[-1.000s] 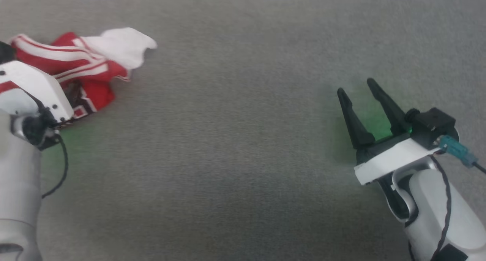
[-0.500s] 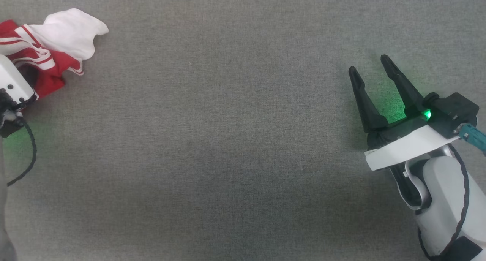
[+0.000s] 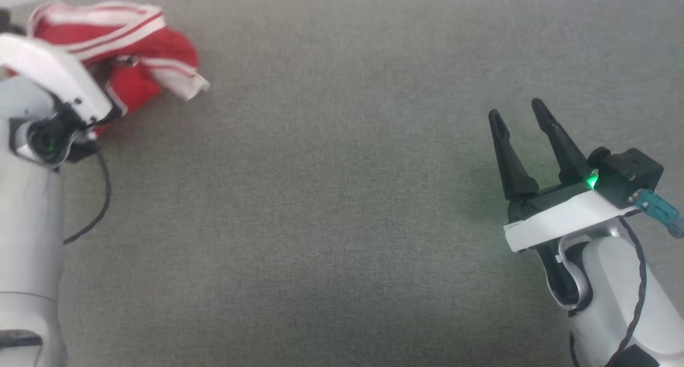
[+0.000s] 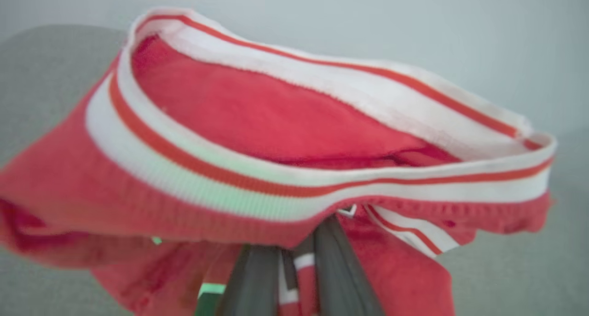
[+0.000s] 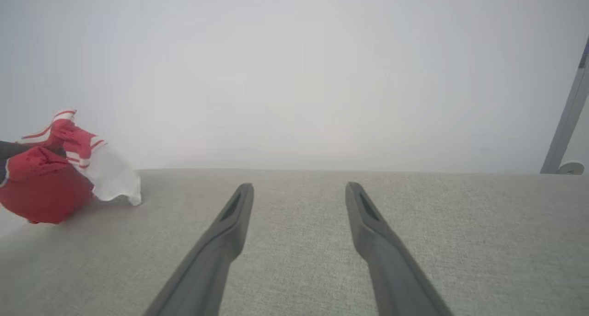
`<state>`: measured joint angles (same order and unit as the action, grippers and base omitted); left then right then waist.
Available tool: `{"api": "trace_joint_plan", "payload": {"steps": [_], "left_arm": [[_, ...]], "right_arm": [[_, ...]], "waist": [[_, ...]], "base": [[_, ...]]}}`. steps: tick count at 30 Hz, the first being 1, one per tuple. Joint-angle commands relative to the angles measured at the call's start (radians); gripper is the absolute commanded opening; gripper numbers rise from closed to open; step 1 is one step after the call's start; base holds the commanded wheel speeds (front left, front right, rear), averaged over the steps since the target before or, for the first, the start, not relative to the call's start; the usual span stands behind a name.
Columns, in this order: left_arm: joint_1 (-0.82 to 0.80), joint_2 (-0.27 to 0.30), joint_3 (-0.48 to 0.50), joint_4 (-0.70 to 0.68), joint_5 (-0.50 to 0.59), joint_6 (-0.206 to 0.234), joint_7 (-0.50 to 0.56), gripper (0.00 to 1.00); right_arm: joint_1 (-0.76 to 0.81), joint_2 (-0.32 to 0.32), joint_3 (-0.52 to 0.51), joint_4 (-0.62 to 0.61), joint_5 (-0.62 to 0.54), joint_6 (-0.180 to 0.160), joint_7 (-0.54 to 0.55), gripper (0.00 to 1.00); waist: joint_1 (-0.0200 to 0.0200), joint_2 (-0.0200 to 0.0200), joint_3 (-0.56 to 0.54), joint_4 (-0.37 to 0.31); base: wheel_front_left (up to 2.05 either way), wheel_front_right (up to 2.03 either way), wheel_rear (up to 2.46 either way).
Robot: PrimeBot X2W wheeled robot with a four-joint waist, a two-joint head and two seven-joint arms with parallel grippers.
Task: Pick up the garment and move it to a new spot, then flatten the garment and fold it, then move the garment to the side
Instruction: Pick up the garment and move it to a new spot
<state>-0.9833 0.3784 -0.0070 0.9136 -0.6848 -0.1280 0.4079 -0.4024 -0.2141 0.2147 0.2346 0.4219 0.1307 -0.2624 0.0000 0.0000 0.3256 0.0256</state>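
Garment point(image 4: 257, 123) is clamped between the left fingers point(image 4: 253, 284); the right fingers point(image 5: 377, 247) gape wide, holding nothing

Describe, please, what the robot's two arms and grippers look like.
The left arm and right arm are rounded, pale grey-white shells, each with a white wrist plate and a thin black cable. The right gripper has two long, tapering dark fingers, a black camera block with a green light and a teal connector. The left gripper has dark grey fingers too.
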Motion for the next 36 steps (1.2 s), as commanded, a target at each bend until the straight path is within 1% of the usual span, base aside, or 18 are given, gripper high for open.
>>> {"api": "trace_joint_plan", "payload": {"steps": [1, 2, 3, 7, 14, 16, 19, 23, 27, 29, 32, 36], "left_arm": [[0.014, -0.010, -0.044, -0.075, -0.034, -0.003, 0.022, 0.00], [0.018, -0.012, -0.067, -0.109, -0.041, -0.003, 0.032, 0.00], [0.018, -0.012, -0.067, -0.109, -0.041, -0.003, 0.032, 0.00], [0.015, -0.040, -0.149, -0.237, -0.090, -0.003, 0.076, 0.00], [-0.011, -0.145, -0.303, -0.388, -0.114, -0.004, 0.147, 0.00], [-0.017, -0.182, -0.351, -0.408, -0.120, -0.004, 0.160, 0.00], [-0.022, -0.209, -0.417, -0.402, -0.116, -0.003, 0.169, 0.00], [-0.017, -0.186, -0.505, -0.333, -0.073, -0.003, 0.177, 0.00], [-0.028, -0.112, -0.609, -0.243, -0.010, -0.003, 0.188, 0.00], [-0.023, -0.089, -0.655, -0.200, -0.004, -0.002, 0.209, 0.00], [-0.019, -0.036, -0.742, -0.148, 0.024, 0.000, 0.245, 0.00], [-0.019, 0.007, -0.837, -0.100, 0.030, 0.004, 0.284, 0.00]], "right_arm": [[0.012, 0.015, -0.014, 0.003, -0.002, 0.000, -0.003, 1.00], [0.014, 0.021, -0.019, 0.005, -0.001, 0.000, -0.003, 1.00], [0.014, 0.021, -0.019, 0.005, -0.001, 0.000, -0.003, 1.00], [0.020, 0.052, -0.040, 0.005, 0.007, 0.000, -0.003, 1.00], [0.021, 0.091, -0.082, 0.002, 0.029, 0.000, -0.003, 1.00], [0.018, 0.102, -0.095, 0.002, 0.037, 0.000, -0.003, 1.00], [0.009, 0.112, -0.116, 0.004, 0.046, 0.000, -0.003, 1.00], [-0.003, 0.128, -0.128, 0.005, 0.056, 0.000, -0.003, 1.00], [-0.008, 0.142, -0.131, 0.007, 0.063, 0.000, -0.003, 1.00], [-0.005, 0.147, -0.130, 0.007, 0.068, 0.000, -0.003, 1.00], [-0.003, 0.154, -0.127, 0.006, 0.071, 0.000, -0.003, 1.00], [-0.009, 0.158, -0.124, 0.005, 0.079, 0.000, -0.003, 1.00]], "waist": [[0.0000, 0.0000, -0.032, -0.021], [0.0000, 0.0000, -0.036, -0.032], [0.0000, 0.0000, -0.036, -0.032], [0.0000, 0.0000, -0.036, -0.092], [0.0000, 0.0000, 0.006, -0.221], [0.0000, 0.0000, 0.024, -0.257], [0.0000, 0.0000, 0.050, -0.308], [0.0000, 0.0000, 0.076, -0.369], [0.0000, 0.0000, 0.094, -0.415], [0.0000, 0.0000, 0.099, -0.430], [0.0000, 0.0000, 0.110, -0.443], [0.0000, 0.0000, 0.126, -0.451]], "base": [[0.00, 0.00, 0.00], [0.00, 0.00, 0.00], [0.00, 0.00, 0.00], [0.00, 0.00, 0.00], [0.00, 0.00, 0.00], [0.00, 0.00, 0.00], [0.00, 0.00, 0.00], [0.00, 0.00, 0.00], [0.00, 0.00, 0.00], [0.00, 0.00, 0.00], [0.00, 0.00, 0.00], [0.00, 0.00, 0.00]]}}
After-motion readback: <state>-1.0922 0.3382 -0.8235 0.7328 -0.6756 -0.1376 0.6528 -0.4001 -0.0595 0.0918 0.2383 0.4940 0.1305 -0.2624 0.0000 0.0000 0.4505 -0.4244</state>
